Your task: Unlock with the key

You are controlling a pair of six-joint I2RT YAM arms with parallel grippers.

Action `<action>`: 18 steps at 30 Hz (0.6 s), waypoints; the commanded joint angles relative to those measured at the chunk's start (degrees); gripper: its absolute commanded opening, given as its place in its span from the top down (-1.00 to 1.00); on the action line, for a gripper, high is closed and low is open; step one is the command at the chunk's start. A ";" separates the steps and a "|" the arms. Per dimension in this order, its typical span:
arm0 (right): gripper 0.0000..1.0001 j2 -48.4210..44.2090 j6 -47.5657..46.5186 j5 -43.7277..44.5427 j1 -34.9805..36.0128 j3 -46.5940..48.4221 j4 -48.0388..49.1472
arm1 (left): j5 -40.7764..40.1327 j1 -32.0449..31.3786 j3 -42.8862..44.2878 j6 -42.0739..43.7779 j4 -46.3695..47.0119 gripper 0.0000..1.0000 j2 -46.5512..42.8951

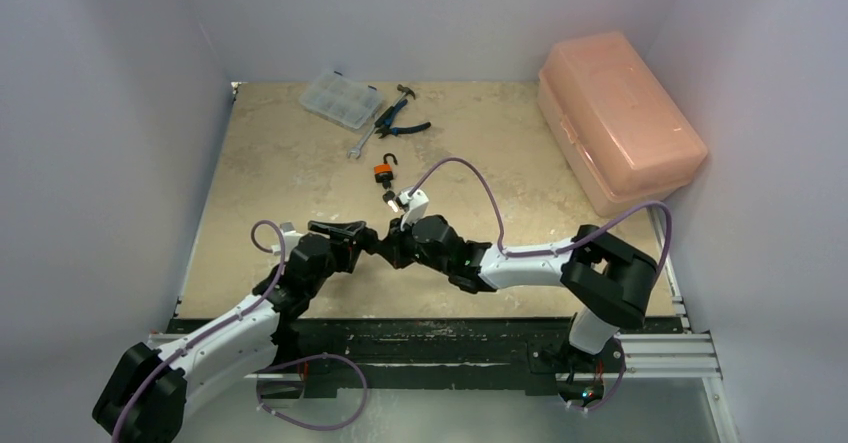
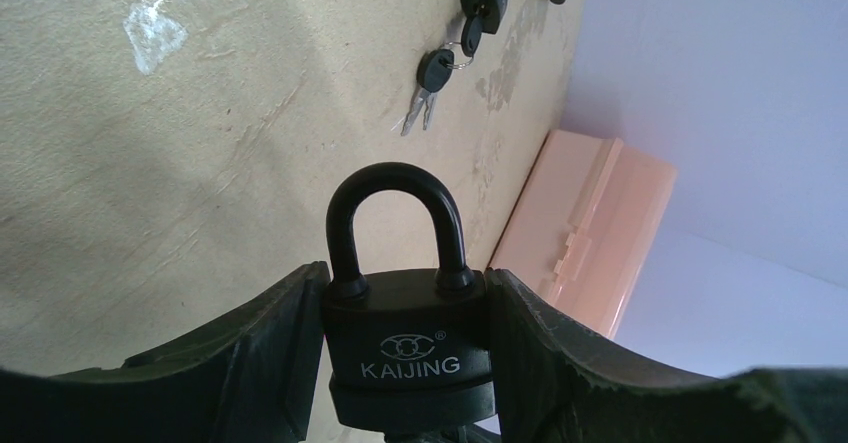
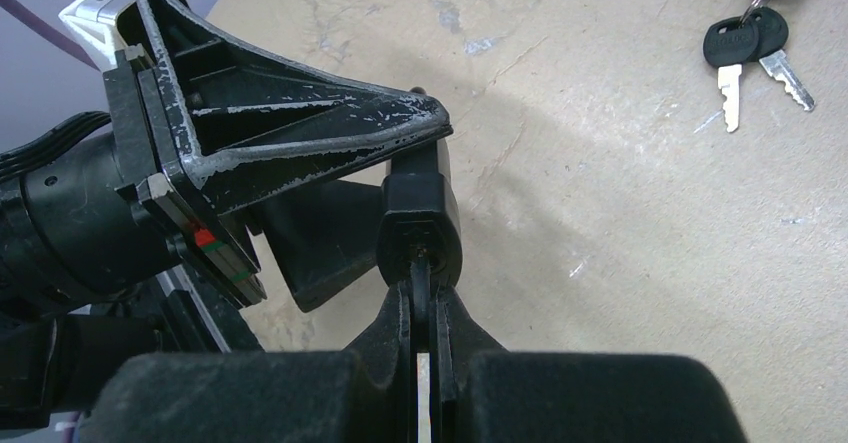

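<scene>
Padlock [image 2: 405, 353] sits squeezed in the left gripper [image 2: 405, 293], up off the table [image 1: 280, 163]. The right gripper [image 3: 424, 308] pinches the key [image 3: 420, 273] at its bottom. I'd turn slowly and hold the lock still.

Soft, even overhead light, faint shadows on the table [image 1: 280, 163], padlock [image 2: 405, 348] lettering crisp, nearest fingers [image 3: 250, 393] blurred.

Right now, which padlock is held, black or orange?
The black padlock, clamped in the left gripper, the right gripper pinching a key at its base. The orange padlock lies loose on the table beyond both arms.
</scene>
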 commanded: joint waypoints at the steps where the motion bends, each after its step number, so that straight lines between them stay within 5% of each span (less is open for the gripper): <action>1: 0.84 1.47 1.96 -1.10 -0.59 3.96 -0.98 | 9.31 -3.68 4.17 0.37 13.30 1.00 -1.85; 12: -0.12 -6.43 -1.07 -5.51 -0.71 0.05 -9.33 | -0.80 -3.72 2.37 -0.28 9.53 1.00 -3.09; 18: -0.27 -13.45 -1.97 -7.35 -0.73 -2.55 -13.48 | -1.68 -3.74 2.58 -0.03 10.08 1.00 -1.50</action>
